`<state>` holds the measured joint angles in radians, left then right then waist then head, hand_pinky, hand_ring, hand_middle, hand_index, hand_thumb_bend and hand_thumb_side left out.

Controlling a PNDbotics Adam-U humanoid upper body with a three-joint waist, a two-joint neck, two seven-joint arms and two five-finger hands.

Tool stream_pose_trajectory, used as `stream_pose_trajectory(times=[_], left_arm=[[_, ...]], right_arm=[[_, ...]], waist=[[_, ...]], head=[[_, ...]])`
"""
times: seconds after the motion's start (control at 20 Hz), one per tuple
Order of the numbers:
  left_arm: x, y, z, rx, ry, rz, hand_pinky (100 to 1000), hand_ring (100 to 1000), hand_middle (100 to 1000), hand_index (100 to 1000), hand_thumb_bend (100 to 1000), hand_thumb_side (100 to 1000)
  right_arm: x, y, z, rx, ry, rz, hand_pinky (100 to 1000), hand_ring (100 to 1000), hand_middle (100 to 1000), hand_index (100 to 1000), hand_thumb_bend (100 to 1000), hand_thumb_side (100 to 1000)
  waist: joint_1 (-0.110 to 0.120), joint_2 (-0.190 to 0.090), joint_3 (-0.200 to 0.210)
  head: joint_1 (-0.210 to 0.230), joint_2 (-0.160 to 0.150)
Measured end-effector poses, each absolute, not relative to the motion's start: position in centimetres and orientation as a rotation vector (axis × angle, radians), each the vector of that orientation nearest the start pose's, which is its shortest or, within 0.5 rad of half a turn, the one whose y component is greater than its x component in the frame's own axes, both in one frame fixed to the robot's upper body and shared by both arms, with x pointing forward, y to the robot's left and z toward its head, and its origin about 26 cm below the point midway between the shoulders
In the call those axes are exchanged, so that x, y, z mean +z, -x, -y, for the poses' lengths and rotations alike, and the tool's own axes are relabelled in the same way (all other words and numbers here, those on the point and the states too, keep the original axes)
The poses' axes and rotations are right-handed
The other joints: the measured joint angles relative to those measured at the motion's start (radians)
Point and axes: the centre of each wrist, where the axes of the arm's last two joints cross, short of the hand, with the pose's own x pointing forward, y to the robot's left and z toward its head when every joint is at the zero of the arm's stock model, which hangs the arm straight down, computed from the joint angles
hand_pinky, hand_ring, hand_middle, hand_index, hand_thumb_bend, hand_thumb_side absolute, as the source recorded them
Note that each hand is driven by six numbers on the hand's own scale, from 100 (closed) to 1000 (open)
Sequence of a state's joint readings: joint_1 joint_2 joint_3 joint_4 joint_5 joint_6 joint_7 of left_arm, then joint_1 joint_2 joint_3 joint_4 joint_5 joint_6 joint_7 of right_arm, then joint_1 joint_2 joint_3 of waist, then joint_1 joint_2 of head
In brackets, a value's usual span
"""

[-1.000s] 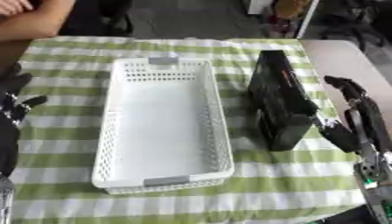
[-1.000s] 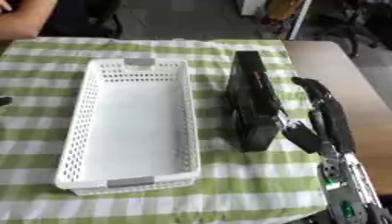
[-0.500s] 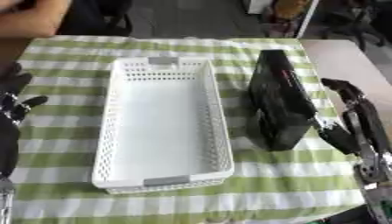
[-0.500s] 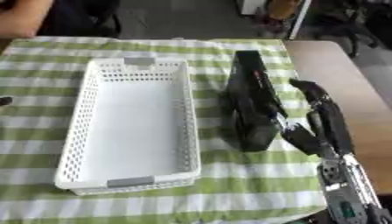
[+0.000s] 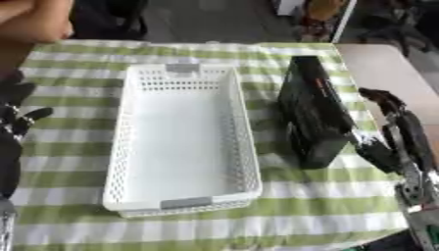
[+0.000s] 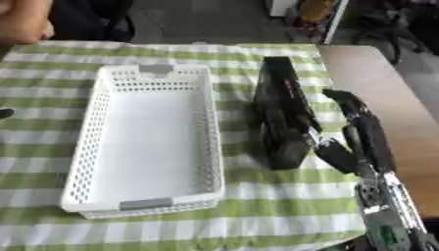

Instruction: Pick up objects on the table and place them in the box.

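Nearest, the robot's right hand [image 6: 356, 135] sits just right of a black box-shaped object [image 6: 281, 117], about as close to it as a moment ago, fingers [image 6: 332, 153] relaxed and spread, holding nothing; the grasp appears about to begin. The left hand [image 5: 15, 120] rests at the left edge, fingers relaxed. The white basket [image 5: 129, 147] lies empty on the striped desk [image 5: 283, 206], the object standing just beside it.

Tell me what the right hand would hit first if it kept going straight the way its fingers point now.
Probably nothing on the table: the right hand points toward the far edge, running alongside the black box rather than at it. Depth is unclear, so it may brush that box's side.
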<state>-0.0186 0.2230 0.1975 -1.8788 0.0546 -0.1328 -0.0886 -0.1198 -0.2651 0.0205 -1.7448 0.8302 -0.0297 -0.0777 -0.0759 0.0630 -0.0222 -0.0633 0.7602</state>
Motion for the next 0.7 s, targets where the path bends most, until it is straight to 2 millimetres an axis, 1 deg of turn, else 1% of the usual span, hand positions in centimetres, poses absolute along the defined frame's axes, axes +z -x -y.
stream_pose_trajectory(times=[0.7], left_arm=[[9.81, -26.79, -32.93, -0.149, -0.23, 2.034, 782, 1000, 1000, 828, 153, 1000]], right_arm=[[7.81, -30.18, 27.71, 0.838, 0.94, 1.766, 907, 841, 794, 890, 646, 1000]], waist=[[0.0, 0.001, 0.003]], head=[[0.0, 0.0]])
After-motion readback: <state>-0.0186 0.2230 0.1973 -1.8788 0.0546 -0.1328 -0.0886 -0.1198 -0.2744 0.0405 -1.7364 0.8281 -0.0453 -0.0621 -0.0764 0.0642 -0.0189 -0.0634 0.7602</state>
